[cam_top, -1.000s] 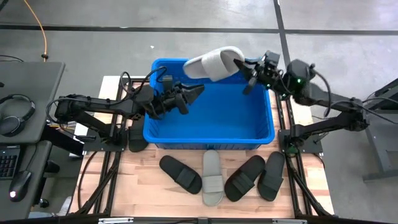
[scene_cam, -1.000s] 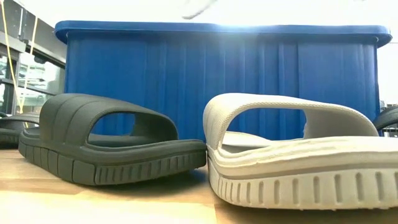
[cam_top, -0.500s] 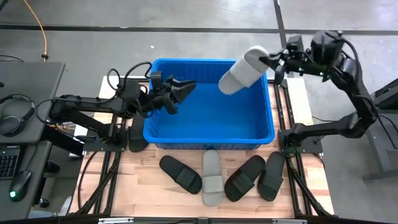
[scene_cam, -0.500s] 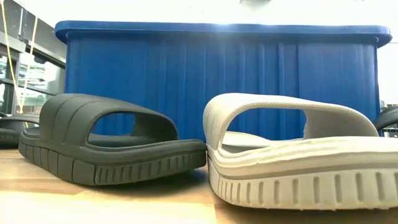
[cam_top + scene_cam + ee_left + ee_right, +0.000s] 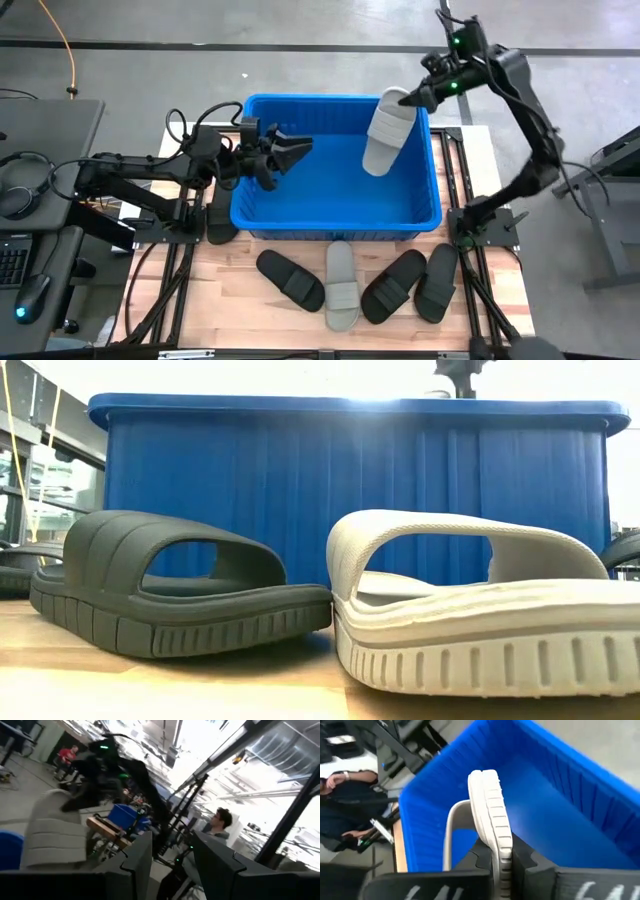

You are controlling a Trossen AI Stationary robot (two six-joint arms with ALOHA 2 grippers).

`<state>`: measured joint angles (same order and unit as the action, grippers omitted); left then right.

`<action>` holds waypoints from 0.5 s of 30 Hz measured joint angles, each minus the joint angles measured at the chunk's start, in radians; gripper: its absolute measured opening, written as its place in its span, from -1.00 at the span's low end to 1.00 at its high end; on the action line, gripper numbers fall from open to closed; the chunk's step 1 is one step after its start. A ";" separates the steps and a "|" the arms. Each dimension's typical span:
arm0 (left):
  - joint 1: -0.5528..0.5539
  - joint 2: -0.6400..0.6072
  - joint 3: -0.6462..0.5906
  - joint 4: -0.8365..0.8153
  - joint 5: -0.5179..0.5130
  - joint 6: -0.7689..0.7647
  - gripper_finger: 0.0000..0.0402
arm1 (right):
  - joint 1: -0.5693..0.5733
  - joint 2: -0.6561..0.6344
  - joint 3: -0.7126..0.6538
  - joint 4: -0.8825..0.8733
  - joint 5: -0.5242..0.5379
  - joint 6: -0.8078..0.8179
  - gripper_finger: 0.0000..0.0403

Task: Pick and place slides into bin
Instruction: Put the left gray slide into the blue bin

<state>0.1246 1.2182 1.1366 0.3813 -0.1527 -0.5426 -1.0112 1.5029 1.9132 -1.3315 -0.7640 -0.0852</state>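
Observation:
My right gripper (image 5: 412, 96) is raised over the far right corner of the blue bin (image 5: 335, 230) and is shut on a light grey slide (image 5: 385, 133). My left gripper (image 5: 298, 150) is open and empty, level over the bin's left part; in its wrist view (image 5: 172, 855) the grey slide (image 5: 55, 837) shows farther off. A second grey slide (image 5: 341, 285) and three black slides (image 5: 290, 280) (image 5: 393, 285) (image 5: 437, 282) lie sole down on the table in front of the bin. My right gripper pinches one end of the grey slide's sole (image 5: 500, 837) between its two fingers (image 5: 481, 861), which close on the sole's top and bottom faces. The fingers come from above, slanting down into the bin. The slide hangs below them, lifted clear over the bin's inside (image 5: 570, 795).
Another black slide (image 5: 220, 222) lies beside the bin's left wall. In the low view a black slide (image 5: 170, 580) and a grey slide (image 5: 480, 600) stand before the bin's near wall (image 5: 350, 480). People show in the room beyond the table.
My right gripper has come down and gone toward the table's right edge with the grey slide. The slide has tipped from lying across the bin's far rim to hanging down inside its far right corner. My left gripper has drawn back a little toward the table's left edge.

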 joint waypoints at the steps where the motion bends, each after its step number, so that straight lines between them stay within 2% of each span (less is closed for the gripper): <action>1: 0.000 -0.001 0.000 -0.003 0.008 -0.008 -0.34 | -0.007 0.025 0.012 -0.028 -0.002 -0.019 -1.00; 6: 0.000 0.000 0.000 -0.050 0.016 -0.015 -0.34 | -0.008 0.125 0.035 -0.147 -0.001 -0.106 -1.00; 15: 0.000 0.000 0.000 -0.050 0.053 -0.011 -0.34 | -0.008 0.207 0.036 -0.167 0.086 -0.119 -1.00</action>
<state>0.1242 1.2182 1.1366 0.3316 -0.0997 -0.5537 -1.0191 1.7098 1.9491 -1.4980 -0.6781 -0.2042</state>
